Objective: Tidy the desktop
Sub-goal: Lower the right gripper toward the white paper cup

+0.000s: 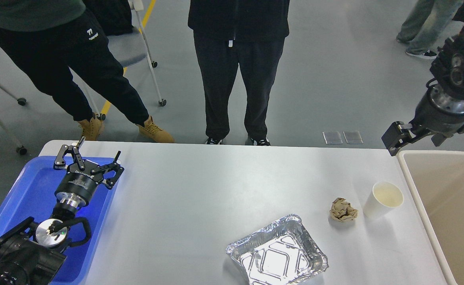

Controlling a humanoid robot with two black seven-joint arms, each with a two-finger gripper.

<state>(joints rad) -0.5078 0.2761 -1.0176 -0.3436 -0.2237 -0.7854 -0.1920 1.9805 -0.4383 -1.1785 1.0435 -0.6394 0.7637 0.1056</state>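
The white desktop point(216, 186) holds a square foil tray point(277, 255) at the front, a crumpled brown paper ball point(342, 209) and an upright, empty white paper cup point(382, 200) at the right. My left gripper point(93, 158) is open and empty, hovering over the far right edge of the blue tray point(21, 198). My right gripper point(416, 139) is open and empty, held above the far left corner of the beige bin point(445, 206), well away from the cup.
The blue tray lies on the table's left end; the beige bin stands against its right end. Two people stand close behind the far edge, one point(235, 67) at the middle and one point(69, 63) at the left. A wheeled chair point(132, 47) stands behind them.
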